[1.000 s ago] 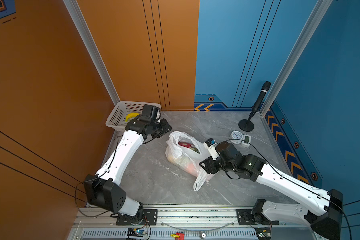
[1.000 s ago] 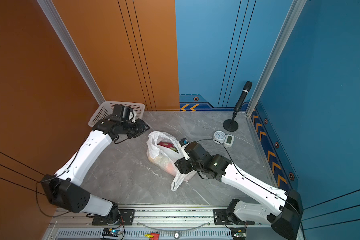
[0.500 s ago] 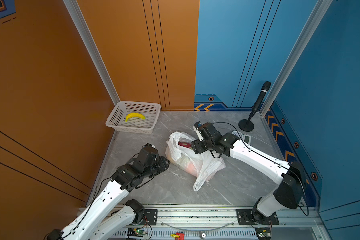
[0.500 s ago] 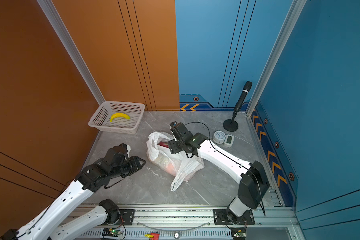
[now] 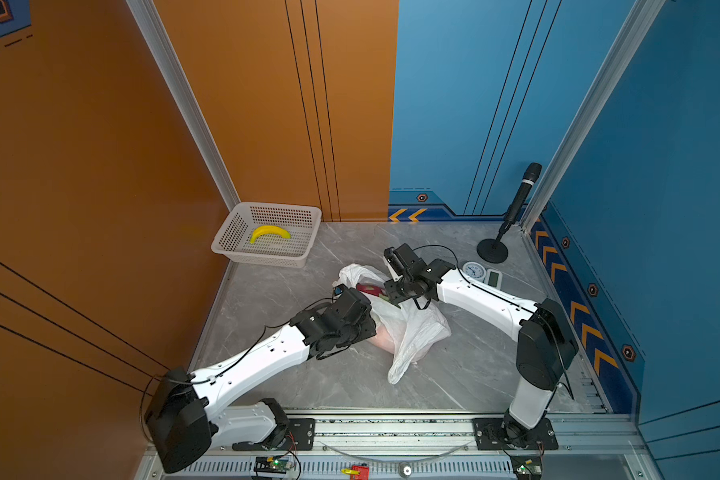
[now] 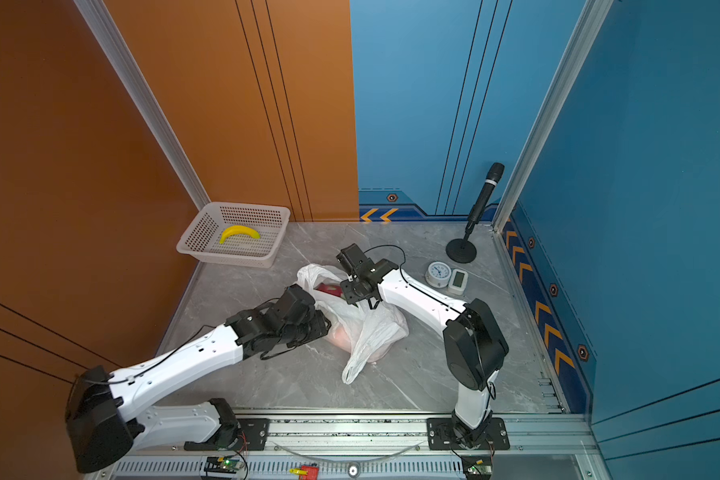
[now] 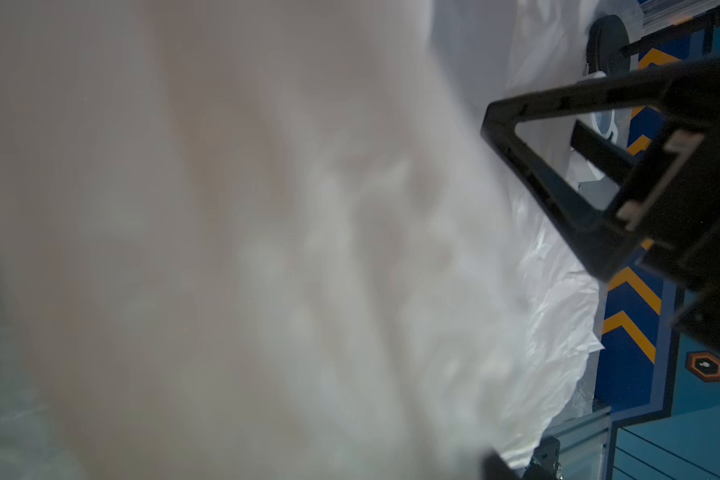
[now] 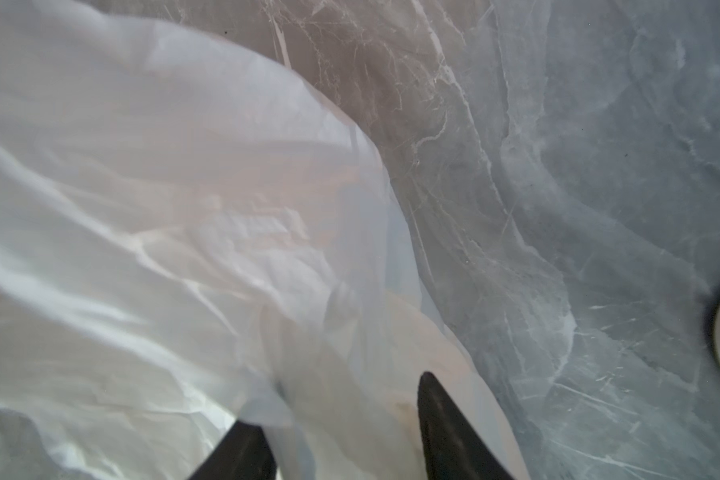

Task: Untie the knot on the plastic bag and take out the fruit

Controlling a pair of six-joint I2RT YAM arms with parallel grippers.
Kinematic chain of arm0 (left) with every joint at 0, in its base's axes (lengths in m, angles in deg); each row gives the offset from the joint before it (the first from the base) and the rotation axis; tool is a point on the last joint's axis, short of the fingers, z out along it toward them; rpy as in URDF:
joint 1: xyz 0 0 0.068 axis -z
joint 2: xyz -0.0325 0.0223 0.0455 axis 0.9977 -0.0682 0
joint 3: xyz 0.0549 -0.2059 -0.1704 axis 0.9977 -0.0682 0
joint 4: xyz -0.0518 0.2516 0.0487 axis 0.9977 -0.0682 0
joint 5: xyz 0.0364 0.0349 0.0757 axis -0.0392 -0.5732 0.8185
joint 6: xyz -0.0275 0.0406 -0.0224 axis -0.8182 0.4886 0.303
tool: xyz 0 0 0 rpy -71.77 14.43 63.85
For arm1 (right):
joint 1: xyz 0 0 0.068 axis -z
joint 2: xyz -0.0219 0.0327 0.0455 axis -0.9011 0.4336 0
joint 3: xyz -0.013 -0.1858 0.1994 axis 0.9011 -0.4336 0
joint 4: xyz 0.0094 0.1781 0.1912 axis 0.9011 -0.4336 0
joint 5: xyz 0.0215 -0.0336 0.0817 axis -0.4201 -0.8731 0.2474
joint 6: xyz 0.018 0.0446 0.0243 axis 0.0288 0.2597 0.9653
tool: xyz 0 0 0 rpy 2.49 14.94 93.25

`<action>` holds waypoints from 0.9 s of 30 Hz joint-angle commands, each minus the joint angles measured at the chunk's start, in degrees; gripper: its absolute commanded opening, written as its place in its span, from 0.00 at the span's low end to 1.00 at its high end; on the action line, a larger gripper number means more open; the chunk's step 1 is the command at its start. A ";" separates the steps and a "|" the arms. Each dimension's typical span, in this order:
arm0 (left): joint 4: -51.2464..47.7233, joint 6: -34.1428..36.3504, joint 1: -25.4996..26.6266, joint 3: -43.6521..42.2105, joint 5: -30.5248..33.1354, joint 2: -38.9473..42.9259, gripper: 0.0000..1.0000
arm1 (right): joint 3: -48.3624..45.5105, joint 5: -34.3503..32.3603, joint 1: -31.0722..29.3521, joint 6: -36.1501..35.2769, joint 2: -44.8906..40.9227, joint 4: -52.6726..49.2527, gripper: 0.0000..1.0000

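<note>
The white plastic bag (image 5: 416,332) (image 6: 375,328) lies crumpled in mid-table with its mouth agape and two handle loops apart. The knot is not in view. A pink-red fruit (image 5: 368,289) (image 6: 327,289) shows in the mouth, and an orange-pink fruit (image 5: 381,343) glows through the plastic. My left gripper (image 5: 368,328) (image 6: 323,326) is pushed into the bag's left side; one black finger shows plainly in front of the plastic (image 7: 267,249). My right gripper (image 5: 395,297) (image 8: 341,432) is on the bag's far top, its dark fingertips (image 8: 437,415) apart with bag plastic (image 8: 142,208) bulging between them.
A white mesh basket (image 5: 267,259) with a yellow banana (image 5: 269,233) stands at the back left corner. A microphone stand (image 5: 492,251), a round clock (image 5: 474,271) and a small white device (image 5: 494,277) sit at the back right. Walls close in on three sides.
My left arm has swung from the basket, leaving the banana there, down and over to the bag's left side. My right gripper went from the bag's near right to its far top.
</note>
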 commanded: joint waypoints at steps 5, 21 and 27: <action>-2.78 4.54 -3.05 8.81 -1.24 -10.33 0.64 | 1.08 6.10 0.41 0.86 -0.34 -1.54 0.18; -2.74 10.37 -8.50 10.79 -2.01 -14.61 0.22 | -3.30 6.94 -1.66 9.71 -7.49 1.08 0.09; -5.83 12.44 -10.17 8.37 -1.92 -9.61 0.00 | -5.41 4.64 -1.45 10.10 -11.44 1.18 0.09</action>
